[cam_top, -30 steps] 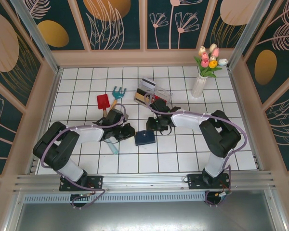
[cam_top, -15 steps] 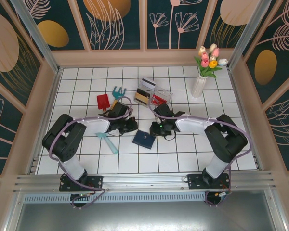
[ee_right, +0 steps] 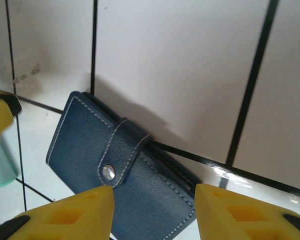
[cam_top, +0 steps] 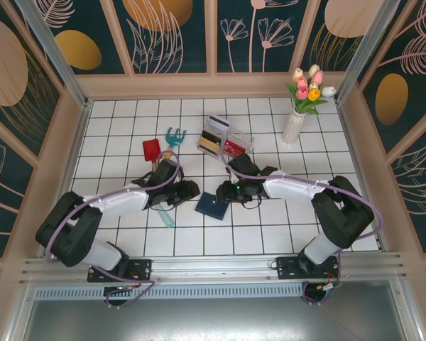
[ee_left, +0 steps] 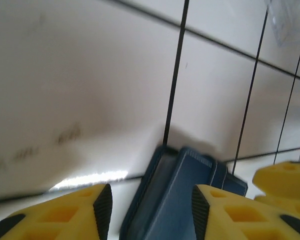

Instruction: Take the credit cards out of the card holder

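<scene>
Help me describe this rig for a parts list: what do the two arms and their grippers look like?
The left arm and right arm match: white tube-like links between bulky black joint housings, with a lilac cable looping along each. The left gripper and right gripper each have two blocky yellow fingers with cut-out pockets and black inner pads.

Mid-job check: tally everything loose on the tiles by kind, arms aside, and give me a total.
Card holder: 1
Clear plastic box: 1
Toy garden tools: 3 (red shovel, teal rake, pale teal tool partly under the left arm)
Vase of tulips: 1
Total: 6
</scene>
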Robot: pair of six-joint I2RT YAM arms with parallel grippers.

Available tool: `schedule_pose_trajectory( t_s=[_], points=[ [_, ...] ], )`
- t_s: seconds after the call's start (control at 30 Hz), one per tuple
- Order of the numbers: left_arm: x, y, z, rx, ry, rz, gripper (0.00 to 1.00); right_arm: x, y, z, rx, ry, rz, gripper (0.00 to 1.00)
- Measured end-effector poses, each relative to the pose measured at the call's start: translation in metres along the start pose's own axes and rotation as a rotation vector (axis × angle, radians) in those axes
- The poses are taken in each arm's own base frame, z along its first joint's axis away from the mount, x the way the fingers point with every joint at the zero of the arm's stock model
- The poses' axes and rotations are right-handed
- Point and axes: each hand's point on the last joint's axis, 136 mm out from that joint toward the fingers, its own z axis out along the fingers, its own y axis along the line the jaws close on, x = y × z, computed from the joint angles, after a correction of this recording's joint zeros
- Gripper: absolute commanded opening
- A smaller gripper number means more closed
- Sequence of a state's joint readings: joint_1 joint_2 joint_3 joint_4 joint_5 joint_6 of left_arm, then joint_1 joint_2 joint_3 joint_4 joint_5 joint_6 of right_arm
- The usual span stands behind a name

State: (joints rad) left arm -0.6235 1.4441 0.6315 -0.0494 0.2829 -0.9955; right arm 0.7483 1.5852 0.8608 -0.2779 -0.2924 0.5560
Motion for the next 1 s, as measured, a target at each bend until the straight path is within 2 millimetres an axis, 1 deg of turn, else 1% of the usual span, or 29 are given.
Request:
schedule_pose_trajectory(
  t_s=[0.1,0.2,0.3,0.43,0.6,0.67,0.83,1.0],
  points=[
    [0.025,0.004,0.0,0.002,0.037,-0.046,0.54,0.002,0.0,0.004,-0.002,0.011,0.004,0.38],
    [0.046,0.009,0.004,-0.003,0.075,-0.085,0.54,0.005,-0.003,0.007,0.0,0.021,0.009,0.37],
    [0.057,0.01,0.006,0.011,0.101,-0.118,0.53,0.01,-0.005,0.008,0.002,0.031,0.025,0.35],
    [0.056,0.001,0.01,0.054,0.103,-0.14,0.48,0.012,-0.007,0.01,0.001,0.033,0.039,0.33],
    [0.051,-0.011,0.02,0.092,0.105,-0.141,0.39,0.015,-0.006,0.012,-0.017,0.042,0.057,0.31],
    [0.049,-0.013,0.024,0.096,0.105,-0.14,0.36,0.018,-0.005,0.013,-0.028,0.049,0.059,0.31],
    [0.044,-0.019,0.029,0.102,0.095,-0.11,0.31,0.022,-0.004,0.014,-0.046,0.062,0.061,0.31],
    [0.036,-0.025,0.032,0.113,0.07,-0.071,0.22,0.022,-0.004,0.014,-0.045,0.063,0.057,0.31]
  ],
)
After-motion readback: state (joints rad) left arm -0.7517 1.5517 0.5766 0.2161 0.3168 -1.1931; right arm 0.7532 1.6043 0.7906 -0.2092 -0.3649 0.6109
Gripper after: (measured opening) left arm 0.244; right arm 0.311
